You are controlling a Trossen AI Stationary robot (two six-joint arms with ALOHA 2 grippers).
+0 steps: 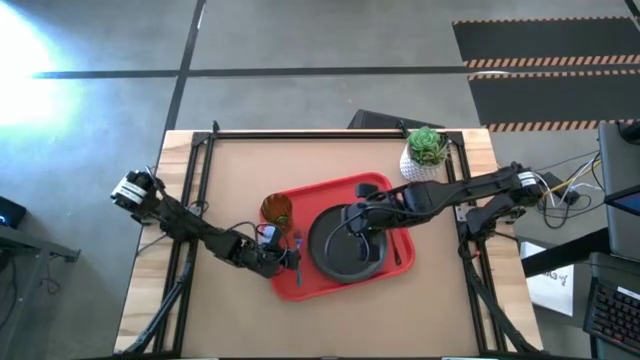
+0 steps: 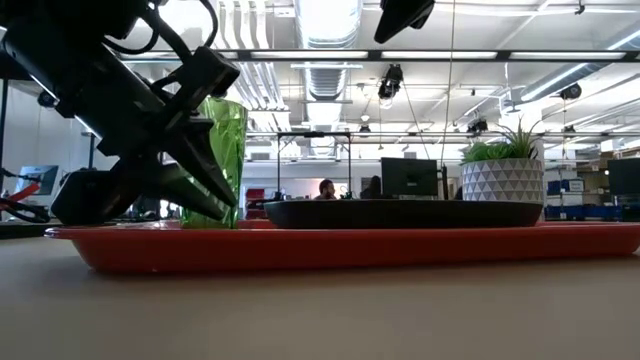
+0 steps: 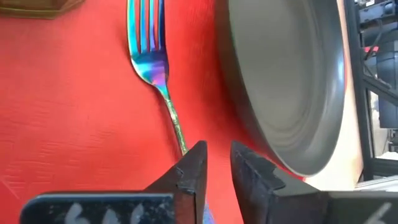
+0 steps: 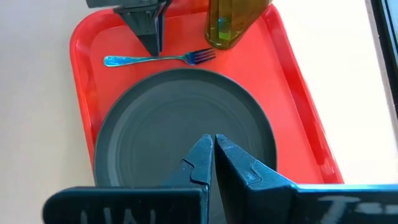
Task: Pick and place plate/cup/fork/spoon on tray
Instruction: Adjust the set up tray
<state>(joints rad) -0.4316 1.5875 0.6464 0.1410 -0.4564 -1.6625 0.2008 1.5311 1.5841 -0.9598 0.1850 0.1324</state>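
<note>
The red tray lies mid-table. On it the black plate rests flat, the green cup stands upright near its far left corner, and the blue-handled fork lies flat between the plate and the tray's left rim. My left gripper hovers low over the fork's handle, its fingers a little apart. My right gripper hangs shut above the plate, clear of it. The spoon lies between the plate and the tray's right rim. My left gripper slants down from the table's left over the middle of the fork's handle, which runs under one fingertip. The fork lies flat on the tray. Whether the fingertip still touches it, I cannot tell.
A white pot with a green plant stands on the table beyond the tray's far right corner. Bare tabletop lies along the near edge and at the far left.
</note>
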